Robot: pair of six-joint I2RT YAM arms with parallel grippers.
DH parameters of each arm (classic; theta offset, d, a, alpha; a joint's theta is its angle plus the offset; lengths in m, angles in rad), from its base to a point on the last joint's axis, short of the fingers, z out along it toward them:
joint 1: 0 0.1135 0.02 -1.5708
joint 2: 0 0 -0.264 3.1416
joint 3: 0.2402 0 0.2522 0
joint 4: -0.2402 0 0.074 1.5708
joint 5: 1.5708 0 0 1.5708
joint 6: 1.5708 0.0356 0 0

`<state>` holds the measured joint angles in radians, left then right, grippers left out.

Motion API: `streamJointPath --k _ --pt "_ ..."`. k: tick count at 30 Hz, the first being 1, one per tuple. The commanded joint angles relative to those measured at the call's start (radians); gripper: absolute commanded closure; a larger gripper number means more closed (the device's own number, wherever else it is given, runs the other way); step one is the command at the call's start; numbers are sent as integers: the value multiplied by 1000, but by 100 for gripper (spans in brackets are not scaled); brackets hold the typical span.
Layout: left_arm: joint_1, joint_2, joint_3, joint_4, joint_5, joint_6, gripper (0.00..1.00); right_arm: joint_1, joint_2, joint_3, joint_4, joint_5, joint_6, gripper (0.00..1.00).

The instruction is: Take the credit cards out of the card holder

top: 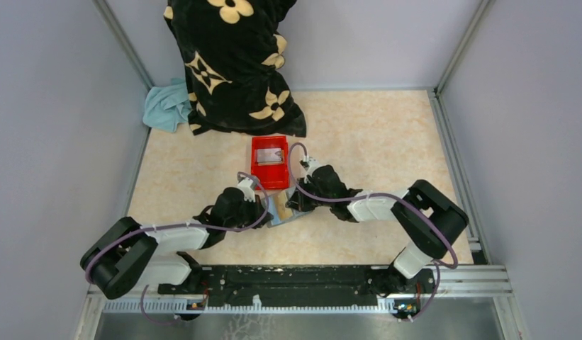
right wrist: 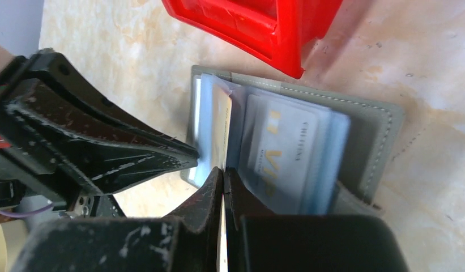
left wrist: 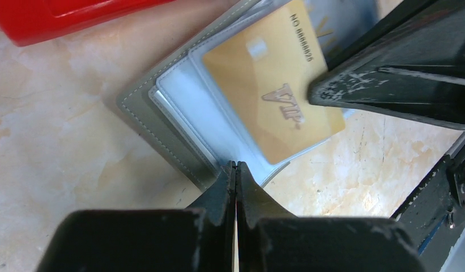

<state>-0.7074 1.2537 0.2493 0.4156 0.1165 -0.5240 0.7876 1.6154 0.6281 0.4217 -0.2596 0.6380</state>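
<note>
The grey card holder (left wrist: 156,127) lies open on the table just in front of the red bin, between both grippers (top: 282,214). My left gripper (left wrist: 235,165) is shut on the edge of a clear pocket sleeve of the card holder. A tan-gold credit card (left wrist: 269,96) sticks partway out of that sleeve. My right gripper (right wrist: 224,170) is shut on this gold card's edge (right wrist: 221,133), seen edge-on in the right wrist view. A silver-grey credit card (right wrist: 281,150) sits in another sleeve to the right.
The red bin (top: 270,170) stands just beyond the card holder with a grey card (top: 271,154) lying in it. A black flowered cloth (top: 231,64) and a light blue cloth (top: 167,106) lie at the back left.
</note>
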Motion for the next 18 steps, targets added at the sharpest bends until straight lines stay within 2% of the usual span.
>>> streamJointPath --k 1,8,18 --pt "-4 53 -3 -22 18 4 100 -30 -108 7 -46 68 -43 100" --pt "-4 53 11 -7 38 10 100 -57 -174 17 -138 98 -87 100" --pt "-3 53 10 14 57 11 100 -74 -185 -21 -127 85 -90 100"
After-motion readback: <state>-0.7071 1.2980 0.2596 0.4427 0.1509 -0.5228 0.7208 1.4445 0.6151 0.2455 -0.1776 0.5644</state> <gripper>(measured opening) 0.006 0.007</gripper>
